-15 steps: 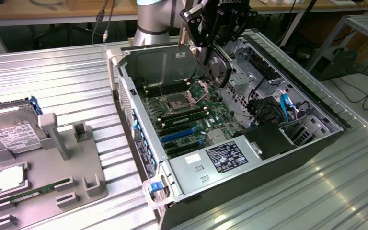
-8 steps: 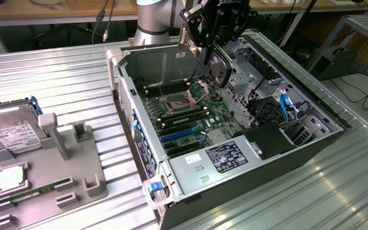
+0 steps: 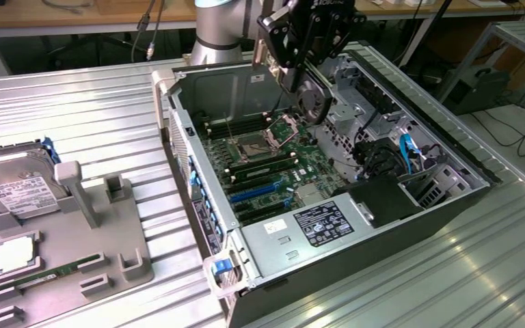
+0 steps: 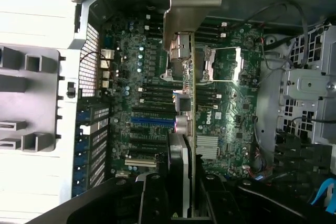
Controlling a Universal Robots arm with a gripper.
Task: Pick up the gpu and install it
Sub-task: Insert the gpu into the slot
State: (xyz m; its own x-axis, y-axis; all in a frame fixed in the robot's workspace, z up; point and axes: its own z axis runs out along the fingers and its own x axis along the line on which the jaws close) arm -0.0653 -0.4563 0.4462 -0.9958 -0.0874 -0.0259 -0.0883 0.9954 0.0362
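There is one gpu [image 3: 312, 102], one open computer case [image 3: 381, 273] with one motherboard [image 3: 272, 164] and one power supply [image 3: 322, 229] — plus one grey holder [image 3: 89, 239], one hard drive [image 3: 16, 193] and one RAM stick [image 3: 62, 268].

Bright overhead light floods the ribbed silver metal table [image 3: 80, 116], blown white in the wrist view. The open black computer case [image 3: 381, 273] is dim inside, and the green-and-black gpu [image 3: 312, 101] hangs in shadow.

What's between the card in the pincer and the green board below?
Nothing. In the exterior view the gpu, held by the pincer, hangs above the motherboard; the gap is bare.
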